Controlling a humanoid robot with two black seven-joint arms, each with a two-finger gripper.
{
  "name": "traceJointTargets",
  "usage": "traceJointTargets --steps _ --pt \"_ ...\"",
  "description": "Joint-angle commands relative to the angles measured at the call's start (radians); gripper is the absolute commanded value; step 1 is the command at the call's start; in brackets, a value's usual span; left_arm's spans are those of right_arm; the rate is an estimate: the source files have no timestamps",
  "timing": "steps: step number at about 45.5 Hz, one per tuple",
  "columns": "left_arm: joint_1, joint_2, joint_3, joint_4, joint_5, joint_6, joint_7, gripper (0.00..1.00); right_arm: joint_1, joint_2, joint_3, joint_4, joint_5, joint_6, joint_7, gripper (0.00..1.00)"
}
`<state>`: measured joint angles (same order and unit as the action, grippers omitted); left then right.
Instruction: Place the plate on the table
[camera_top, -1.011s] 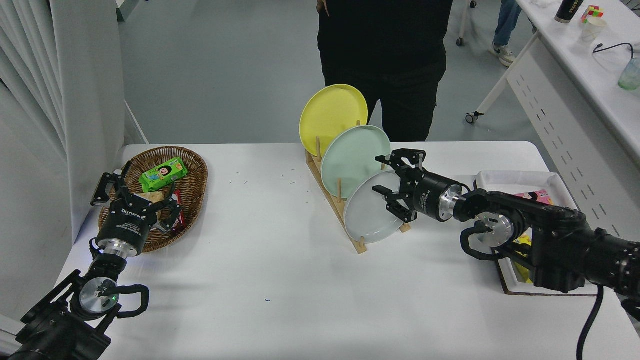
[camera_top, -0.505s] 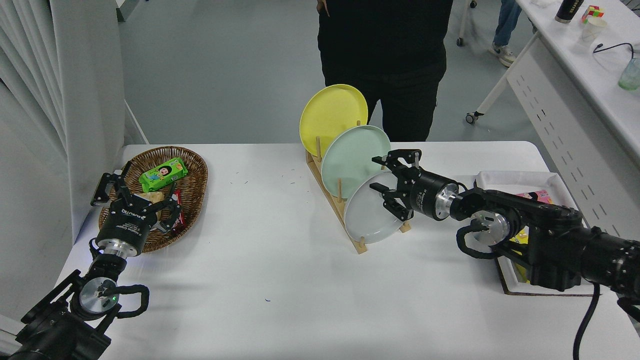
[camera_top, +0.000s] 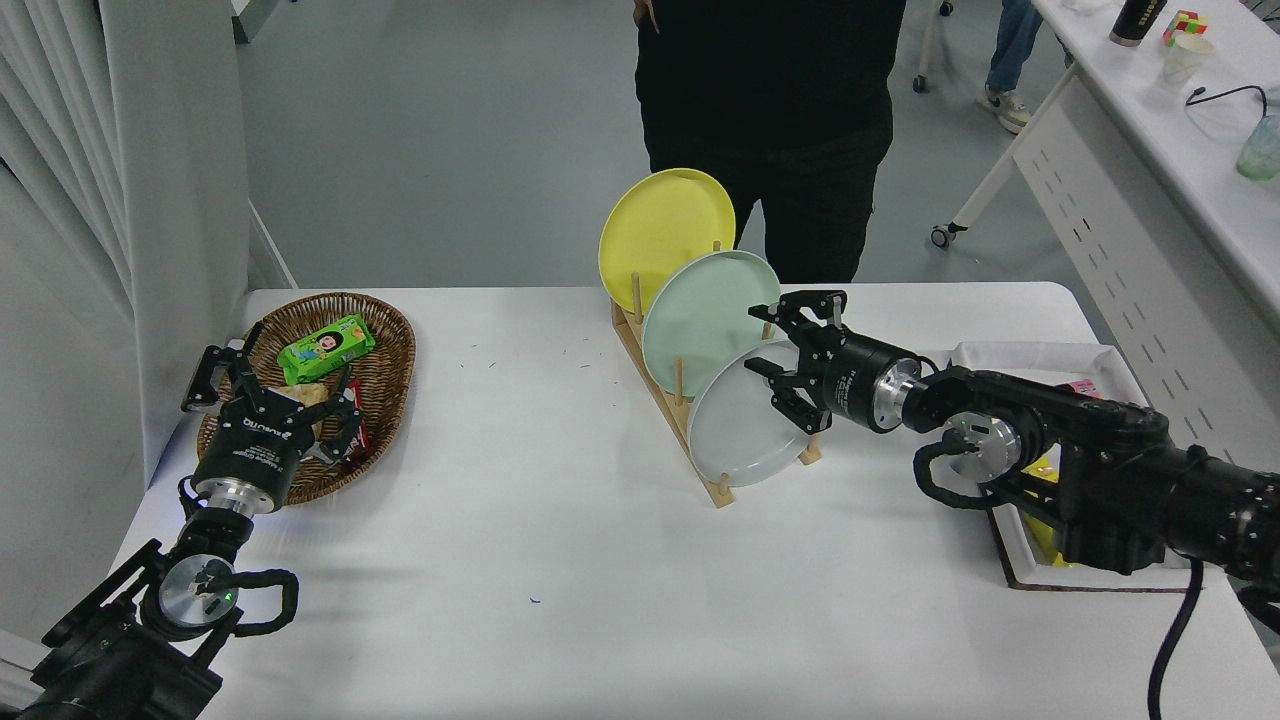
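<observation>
The light grey plate (camera_top: 735, 428) stands on edge in the front slot of a wooden rack (camera_top: 668, 393) on the white table (camera_top: 560, 560). A mint green plate (camera_top: 700, 315) and a yellow plate (camera_top: 655, 232) stand behind it. My right gripper (camera_top: 778, 350) is open, with its fingers spread at the grey plate's upper right rim, one finger in front of the plate's face. My left gripper (camera_top: 268, 385) is parked open at the lower left over a wicker basket (camera_top: 385, 350).
The basket holds a green snack pack (camera_top: 326, 349) and other snacks. A white tray (camera_top: 1040, 365) with packets lies at the right under my right arm. A person in black (camera_top: 770, 120) stands at the far side behind the rack. A white desk (camera_top: 1170, 170) is at the upper right.
My right gripper has crept up and slightly left along the grey plate's upper right rim, staying open. The plates and the left arm have not moved.
</observation>
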<state>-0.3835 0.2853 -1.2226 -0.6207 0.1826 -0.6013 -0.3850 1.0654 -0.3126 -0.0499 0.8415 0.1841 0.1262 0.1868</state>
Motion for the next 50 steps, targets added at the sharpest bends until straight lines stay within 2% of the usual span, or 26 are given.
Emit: traceJointTargets --steps 1,20,50 --pt "0.0 0.0 0.0 -0.001 0.0 0.0 0.0 0.98 0.013 -0.006 -0.016 0.008 0.0 -0.01 -0.017 0.58" --pt "0.0 0.0 0.0 0.001 0.0 0.0 0.0 0.98 0.035 -0.045 -0.053 0.071 0.04 -0.049 -0.017 0.58" --pt "0.0 0.0 0.0 0.001 0.0 0.0 0.0 0.98 0.036 -0.045 -0.053 0.073 0.041 -0.049 -0.017 0.45"
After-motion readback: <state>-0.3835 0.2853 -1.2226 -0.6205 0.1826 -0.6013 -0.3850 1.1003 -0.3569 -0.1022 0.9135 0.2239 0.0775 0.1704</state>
